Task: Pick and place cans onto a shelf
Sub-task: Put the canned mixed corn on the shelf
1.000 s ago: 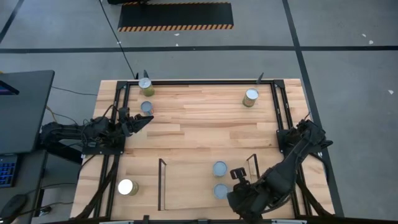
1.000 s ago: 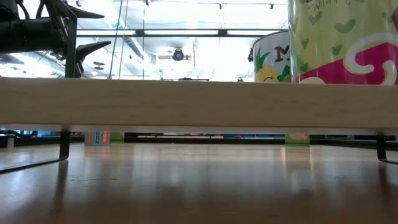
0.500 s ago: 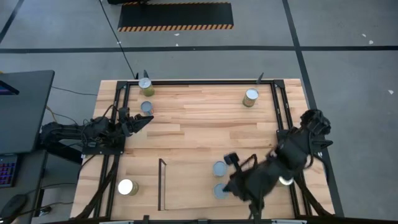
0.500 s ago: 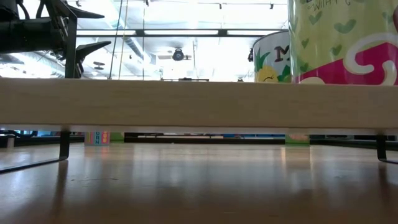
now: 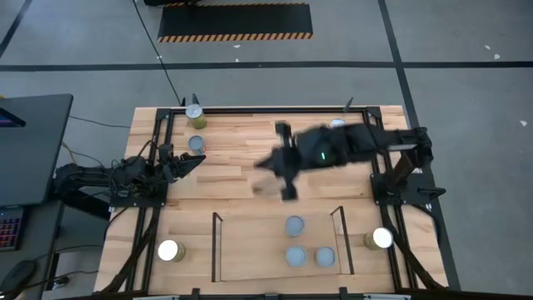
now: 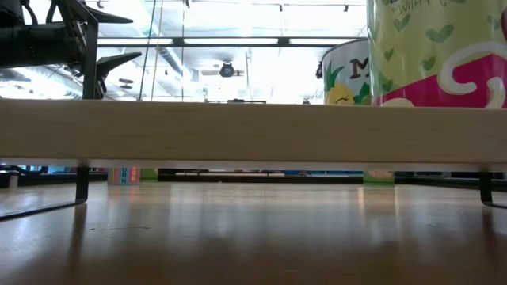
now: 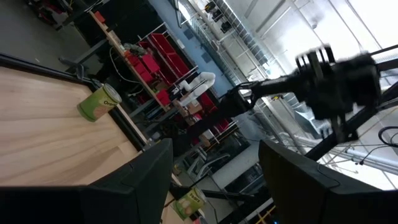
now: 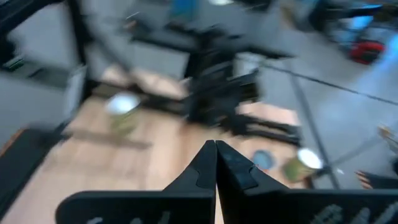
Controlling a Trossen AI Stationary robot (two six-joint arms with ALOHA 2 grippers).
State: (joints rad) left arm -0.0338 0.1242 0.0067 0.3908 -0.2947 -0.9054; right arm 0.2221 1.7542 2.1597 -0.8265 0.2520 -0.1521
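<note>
CHANGE: right gripper (image 5: 284, 171), jaws pinched together and empty, has swung from near shelf to mid-table | left gripper (image 5: 190, 162) waits left, jaws apart, empty | RESULT: 3 grey-topped cans (image 5: 294, 225) now in light-wood, black-rod shelf (image 5: 250, 237) | 5 remain outside.

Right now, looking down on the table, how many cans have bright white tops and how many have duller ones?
Bright white tops: 2
Duller grey or blue tops: 6
Total: 8 cans

One camera looks straight down on the whole surface (image 5: 266, 167). One sits low, very near the wood. Each wrist camera looks past its arm's fingers.
</note>
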